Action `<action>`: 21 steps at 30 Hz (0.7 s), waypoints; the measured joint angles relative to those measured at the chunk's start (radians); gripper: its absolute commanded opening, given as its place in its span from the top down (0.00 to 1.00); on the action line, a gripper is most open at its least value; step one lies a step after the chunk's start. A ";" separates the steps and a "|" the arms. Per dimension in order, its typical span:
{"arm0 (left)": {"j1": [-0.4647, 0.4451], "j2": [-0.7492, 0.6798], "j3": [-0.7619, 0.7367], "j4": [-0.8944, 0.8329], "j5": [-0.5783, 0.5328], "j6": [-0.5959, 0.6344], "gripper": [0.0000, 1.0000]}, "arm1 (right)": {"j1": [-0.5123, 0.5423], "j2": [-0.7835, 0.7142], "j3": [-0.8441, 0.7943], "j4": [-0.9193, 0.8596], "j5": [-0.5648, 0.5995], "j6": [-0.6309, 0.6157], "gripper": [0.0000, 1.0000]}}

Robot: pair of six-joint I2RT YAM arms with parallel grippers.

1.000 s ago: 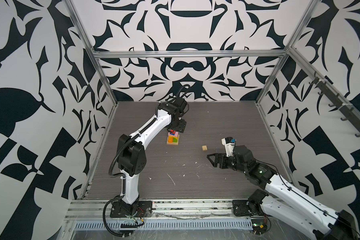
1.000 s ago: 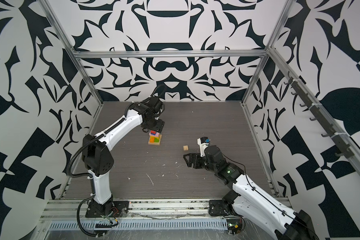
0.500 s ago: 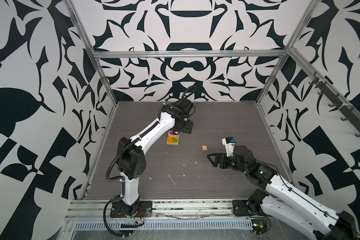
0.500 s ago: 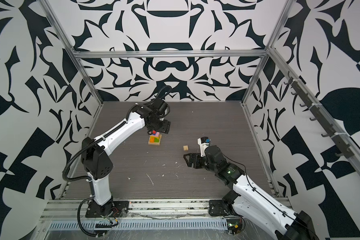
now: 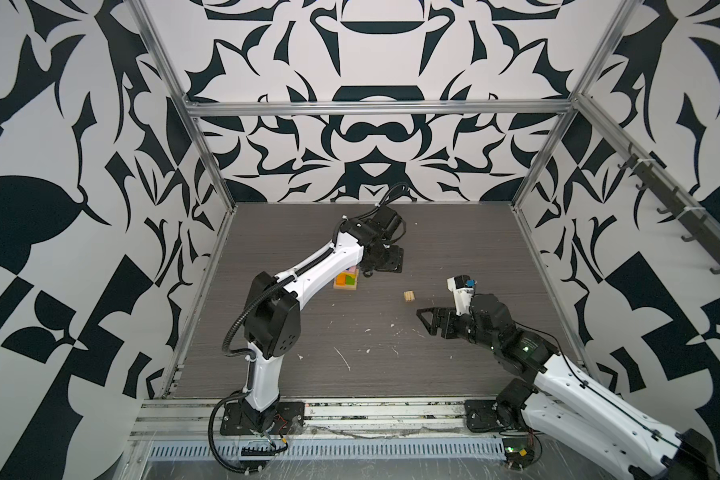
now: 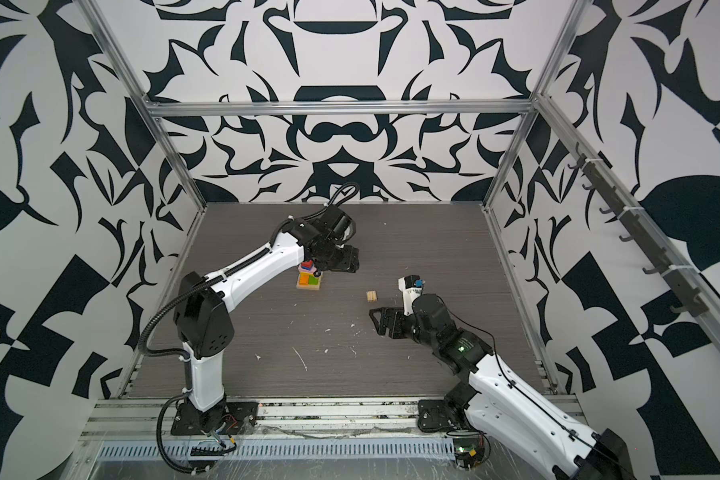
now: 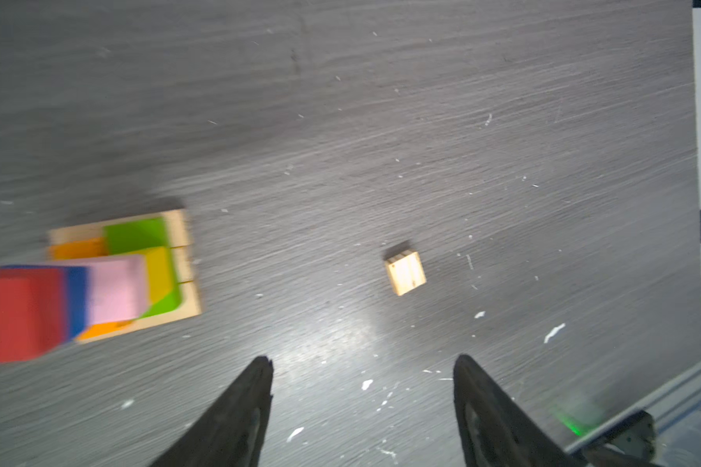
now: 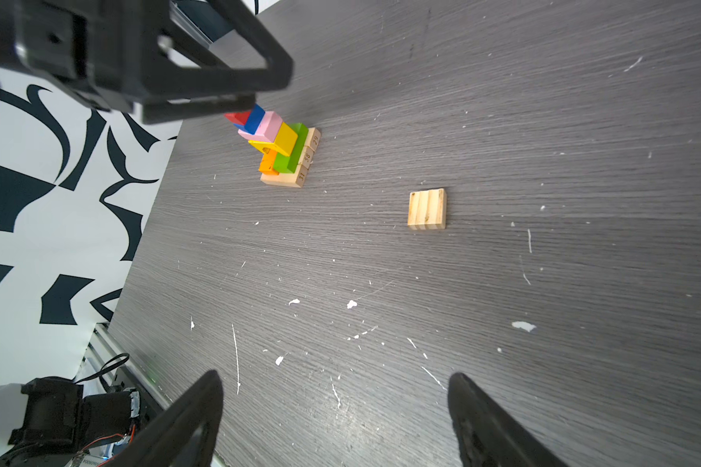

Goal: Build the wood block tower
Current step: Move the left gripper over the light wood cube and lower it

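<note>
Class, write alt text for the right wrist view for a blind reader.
A stepped tower of coloured wood blocks stands on a dark table, one loose tan block lying apart from it. The left gripper hangs close by the tower's top; the right gripper is open and empty.

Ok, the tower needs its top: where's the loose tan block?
In both top views the tan block lies alone, between the tower and the right gripper.

The white-shelled, black-jointed left arm is trailing a ribbed black cable conduit; the matching right arm is showing what looks like a small green light
</note>
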 measured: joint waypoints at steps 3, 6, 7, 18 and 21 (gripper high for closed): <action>-0.021 0.042 0.000 0.031 0.021 -0.023 0.27 | 0.000 -0.011 0.000 -0.005 0.007 0.000 0.10; -0.039 0.081 0.000 0.061 0.032 -0.048 0.27 | 0.000 -0.023 0.000 -0.014 0.014 0.000 0.09; -0.045 0.094 0.000 0.075 0.037 -0.060 0.27 | 0.000 -0.029 0.000 -0.019 0.017 0.000 0.09; -0.075 0.199 0.002 0.140 0.024 -0.148 0.28 | 0.000 -0.061 0.000 -0.060 0.032 -0.002 0.09; -0.078 0.230 0.010 0.141 0.013 -0.168 0.29 | 0.000 -0.062 0.000 -0.061 0.032 -0.002 0.09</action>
